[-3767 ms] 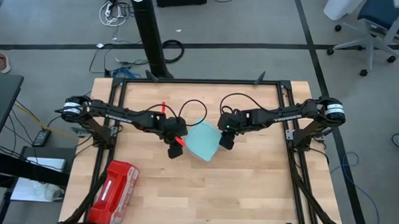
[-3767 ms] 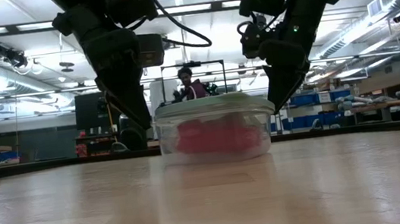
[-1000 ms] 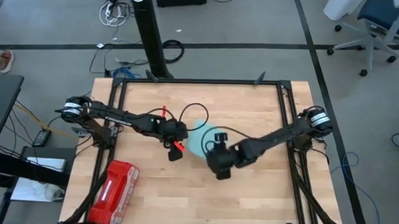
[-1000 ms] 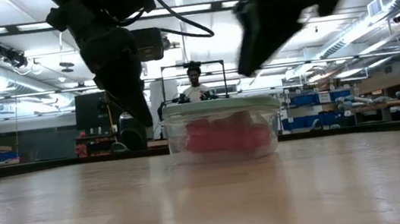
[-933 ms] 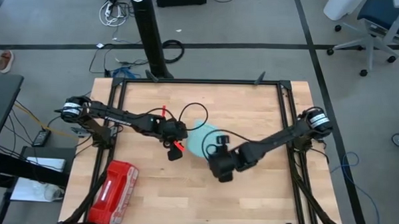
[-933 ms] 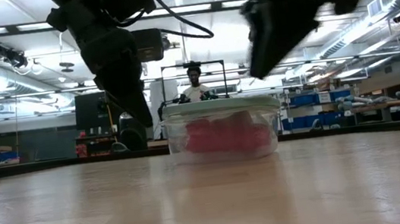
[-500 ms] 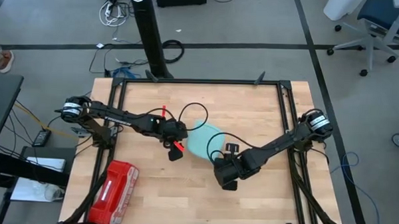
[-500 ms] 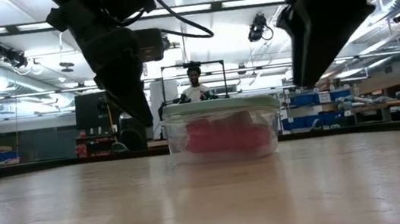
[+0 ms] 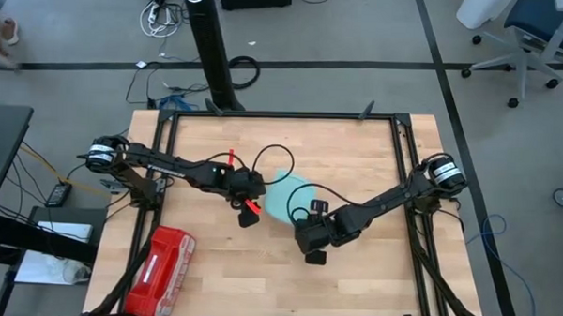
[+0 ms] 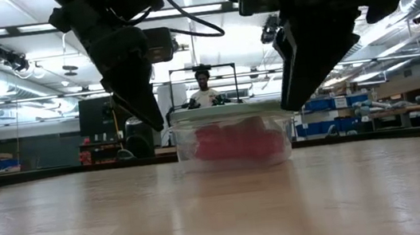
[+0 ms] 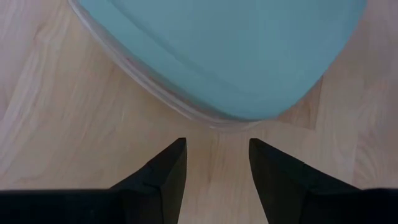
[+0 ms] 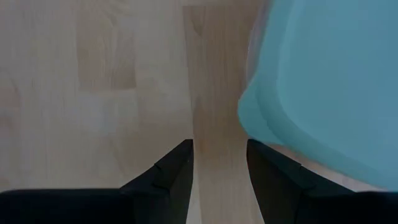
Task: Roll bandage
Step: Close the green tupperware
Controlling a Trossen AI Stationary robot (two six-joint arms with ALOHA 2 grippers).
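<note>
Vs the frame half a sec back, the right gripper (image 9: 312, 253) has pulled in a bit toward frame centre in the high view, and in the low view it shows further left, its dark bulk now overlapping the container's right edge. Left gripper (image 9: 246, 216) hasn't moved. Container (image 10: 231, 137) sits in the same spot.

Both claws spread, nothing between the fingers: left wrist view shows bare wood in the gap just short of the teal lid (image 11: 236, 50); right wrist view shows wood in the gap w/ the lid off to 1 side.

Bandage (image 10: 229, 141): a dusky pink-red soft mass inside the clear container, under the lid, centre of the low view. Shape blurred by the plastic; can't tell rolled or loose.

Surface: light wood plank table (image 9: 352, 282), black frame. Red case (image 9: 160, 271) at lower left of the high view. Grey floor w/ cables at the top. Low view: a person (image 10: 205, 91) stands far behind the container, ceiling strip lights, shelving.
</note>
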